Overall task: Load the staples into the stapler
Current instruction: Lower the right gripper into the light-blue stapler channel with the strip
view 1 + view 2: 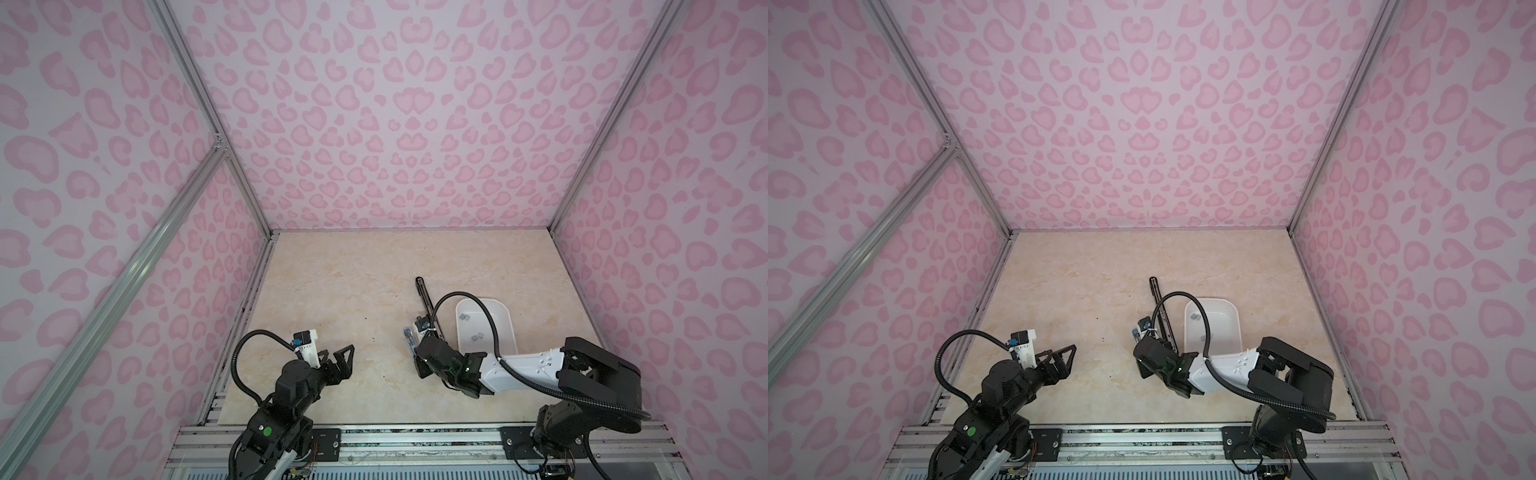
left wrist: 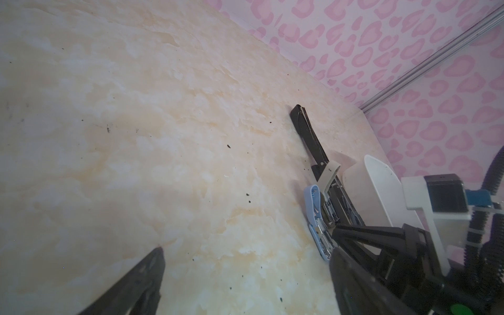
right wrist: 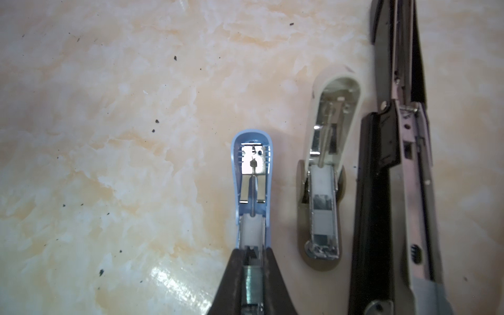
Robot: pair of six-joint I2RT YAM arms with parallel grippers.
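Right wrist view: the right gripper [image 3: 252,252] clenches its dark jaws on a ribbed grey strip of staples [image 3: 252,283] over the blue stapler [image 3: 252,177] and its open shiny channel, right of the marbled counter [image 1: 332,291]'s middle. Loose staples lie in a smooth white tray [image 1: 505,320] nearer the right edge. The left gripper [image 1: 347,359] gapes empty front-left.

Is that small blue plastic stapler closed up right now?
No, the small blue plastic stapler lies opened out flat, its inner metal spring and channel showing.
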